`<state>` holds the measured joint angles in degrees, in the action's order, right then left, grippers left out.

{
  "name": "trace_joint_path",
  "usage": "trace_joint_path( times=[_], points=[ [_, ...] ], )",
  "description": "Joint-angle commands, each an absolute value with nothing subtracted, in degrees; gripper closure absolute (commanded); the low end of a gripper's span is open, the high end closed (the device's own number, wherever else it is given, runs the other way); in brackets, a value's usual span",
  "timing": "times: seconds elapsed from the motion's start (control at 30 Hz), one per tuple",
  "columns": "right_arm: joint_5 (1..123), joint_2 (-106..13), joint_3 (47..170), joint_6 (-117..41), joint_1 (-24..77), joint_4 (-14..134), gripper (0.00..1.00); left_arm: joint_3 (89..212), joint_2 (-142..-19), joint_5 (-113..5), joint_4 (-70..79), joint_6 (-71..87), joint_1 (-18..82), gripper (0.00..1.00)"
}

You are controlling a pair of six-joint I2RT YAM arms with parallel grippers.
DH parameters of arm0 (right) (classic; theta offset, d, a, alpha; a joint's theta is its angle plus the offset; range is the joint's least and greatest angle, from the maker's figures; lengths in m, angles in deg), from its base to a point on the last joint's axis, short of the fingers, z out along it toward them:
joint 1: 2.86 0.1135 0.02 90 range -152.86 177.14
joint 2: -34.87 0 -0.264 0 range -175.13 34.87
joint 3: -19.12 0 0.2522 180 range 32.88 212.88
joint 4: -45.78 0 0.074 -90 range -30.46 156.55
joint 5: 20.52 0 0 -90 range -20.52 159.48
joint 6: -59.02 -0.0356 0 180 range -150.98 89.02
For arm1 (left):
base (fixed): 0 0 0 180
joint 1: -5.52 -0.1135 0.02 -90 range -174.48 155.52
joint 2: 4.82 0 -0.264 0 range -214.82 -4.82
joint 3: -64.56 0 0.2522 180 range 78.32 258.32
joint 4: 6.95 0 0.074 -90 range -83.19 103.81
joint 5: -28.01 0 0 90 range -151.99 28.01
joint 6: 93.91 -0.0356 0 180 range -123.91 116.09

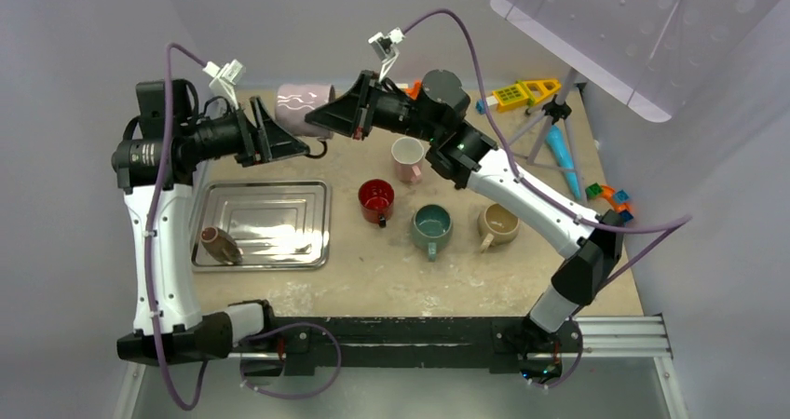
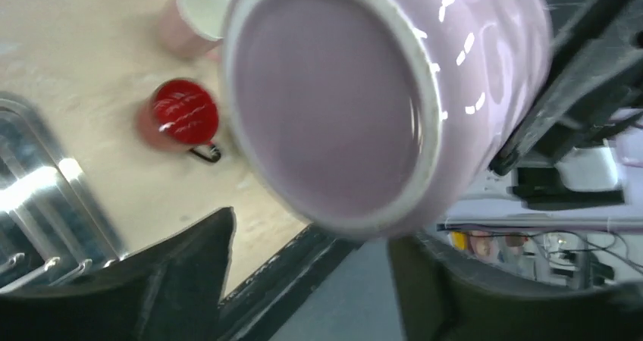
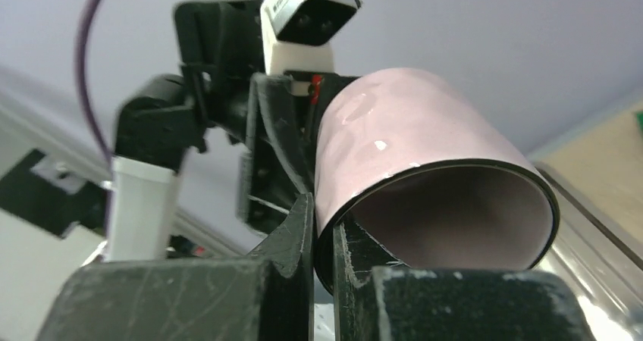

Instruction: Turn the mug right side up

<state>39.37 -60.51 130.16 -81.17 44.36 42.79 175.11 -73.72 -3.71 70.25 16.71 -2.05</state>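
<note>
While I plan the rest of this turn, I note what sits closest on the desk [image 1: 391, 275]: a steel tray [image 1: 265, 185] on the left. Past it stand a red mug [image 1: 375, 198], a teal mug [image 1: 431, 223] and a tan mug [image 1: 498, 222], all mouth up, with a pale pink mug [image 1: 407, 155] a little farther back.

Beyond those, over the far left of the desk, the lilac mug [image 1: 300, 102] hangs in the air on its side. Its mouth faces the right arm and its base faces the left wrist camera. The right tool [image 3: 324, 227] is clenched on the rim, with one finger inside the wall and one outside. The left tool [image 1: 291, 142] is spread wide just beside the base. Its own view is blurred, so I can't be sure, but it seems not to be touching.

The job looks about half done. A pinch on a glazed rim is thin, and I judge the mug could pivot in it. I would roll the right wrist slowly until the mouth faces up and hold the left tool ready under the base. I would then lower the mug onto bare desk beyond the tray, well clear of the red mug, and release only once the base sits flat.
</note>
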Motion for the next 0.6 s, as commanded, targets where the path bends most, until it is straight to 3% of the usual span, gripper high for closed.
trace_joint_path(
  times=[0.0,0.03,0.17,0.4,0.57],
  points=[
    [52.99,-55.29,133.44,-64.17,44.24,63.06,1.0,179.32,-78.25,-20.76,86.12,-0.3,-1.96,0.05],
    [54.82,-54.86,133.09,-62.2,44.25,66.36,1.0,179.73,-78.89,-25.16,87.99,-1.73,-2.1,0.01],
    [60.88,-52.43,127.96,-55.15,46.21,74.31,1.0,177.57,-79.24,-40.64,90.5,-3.64,-4.46,0.0],
    [64.08,-53.01,122.17,-45.02,54.18,84.19,1.0,161.5,-77.91,-54.66,84.49,-2.73,-9.58,0.0],
    [67.75,-56.96,120.77,-40.24,60.85,92.36,1.0,153.3,-81.08,-65.27,80.8,-10.97,-14.22,0.0]
  ],
)
